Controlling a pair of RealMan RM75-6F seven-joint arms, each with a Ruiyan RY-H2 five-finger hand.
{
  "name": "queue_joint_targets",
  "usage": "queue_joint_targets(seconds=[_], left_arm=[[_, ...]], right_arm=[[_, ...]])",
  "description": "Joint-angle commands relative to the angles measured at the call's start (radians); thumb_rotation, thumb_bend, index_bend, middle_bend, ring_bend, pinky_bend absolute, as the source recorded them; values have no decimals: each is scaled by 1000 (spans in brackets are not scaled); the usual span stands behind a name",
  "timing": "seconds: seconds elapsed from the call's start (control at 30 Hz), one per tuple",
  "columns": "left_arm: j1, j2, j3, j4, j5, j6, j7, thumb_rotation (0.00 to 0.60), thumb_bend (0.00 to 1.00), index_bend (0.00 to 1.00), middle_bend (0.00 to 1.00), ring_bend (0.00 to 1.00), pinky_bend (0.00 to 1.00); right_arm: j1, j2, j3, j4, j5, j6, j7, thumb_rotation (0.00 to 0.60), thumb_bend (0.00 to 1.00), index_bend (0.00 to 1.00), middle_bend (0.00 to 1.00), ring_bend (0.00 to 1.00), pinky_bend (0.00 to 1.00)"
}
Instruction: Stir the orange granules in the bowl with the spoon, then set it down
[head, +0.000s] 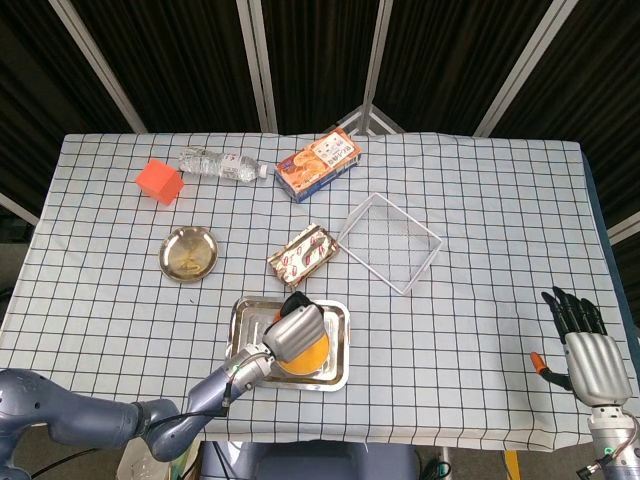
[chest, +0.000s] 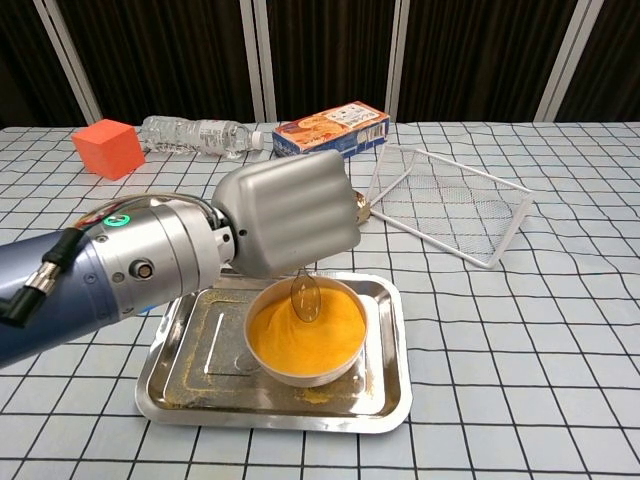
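Nearest, a shallow rectangular tray (chest: 385, 385) of polished steel with rounded corners, dusted with stray orange grains, resting on the counter (chest: 520, 380) under its white cloth with a black grid. Inside the tray, a round white bowl (chest: 305, 372), filled with fine, matte orange granules (chest: 305, 335) heaped into a smooth mound. Just above the mound, a clear plastic spoon (chest: 305, 296), its oval bowl hanging down and close over the powder, handle gripped in the left hand (chest: 290, 212), whose ribbed silver-grey back hides the closed fingers from the chest view. Behind that, a thick brushed-metal wrist and a blue-grey forearm. Far off at the counter's right front edge, seen from the head view only, the right hand (head: 585, 345), holding nothing, dark fingers straight and slightly spread. Further back, a glossy red-and-white snack packet (head: 302, 252) beside a white wire-mesh basket (chest: 450, 205), rectangular and tilted. To the left, a small round brass-coloured dish (head: 188, 253). Farthest, an orange cube (chest: 102, 148), a clear ridged plastic bottle (chest: 195, 133) lying on its side, and an orange printed cardboard box (chest: 332, 130).
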Motion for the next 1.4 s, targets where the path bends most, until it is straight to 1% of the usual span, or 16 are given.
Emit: queue_joint_targets(seconds=[0.03,0.1,0.23,0.4,0.6,0.7,0.77,0.97,1.17,1.27,1.4], left_arm=[[4,-6,2,-15,-5,12,-16,600,759,767,1000,968,972],[2,-7,4,-24,0,15,-25,600,742,755,1000,966,972],[3,-9,10,-42,-4,22,-41,600,651,736,1000,962,972],[7,8,21,-87,-36,31,-39,600,567,707,1000,959,972],[9,46,30,-132,-63,47,-33,600,498,629,995,957,972],[11,55,37,-146,-71,53,-45,600,444,600,995,957,972],[12,58,42,-152,-70,57,-54,600,401,562,994,957,972],[17,70,49,-170,-73,76,-76,600,360,492,990,957,972],[28,91,57,-195,-79,99,-101,600,344,466,988,957,972],[44,110,59,-211,-63,125,-140,600,339,460,979,951,970],[100,149,72,-243,-13,201,-242,600,321,443,944,924,950]], right_arm=[[0,-1,0,0,1,0,-2,600,360,0,0,0,0],[0,-1,0,0,1,1,-4,600,361,0,0,0,0],[0,-2,1,1,3,2,-4,600,360,0,0,0,0],[0,0,2,1,4,0,-2,600,360,0,0,0,0],[1,-1,1,0,5,0,-6,600,360,0,0,0,0],[0,-1,2,0,6,2,-10,600,360,0,0,0,0],[0,-2,3,0,8,2,-10,600,360,0,0,0,0],[0,-1,4,0,11,1,-10,600,360,0,0,0,0],[0,0,3,0,11,0,-7,600,360,0,0,0,0],[-1,1,2,0,10,1,-7,600,360,0,0,0,0],[-1,1,1,1,10,0,-7,600,360,0,0,0,0]])
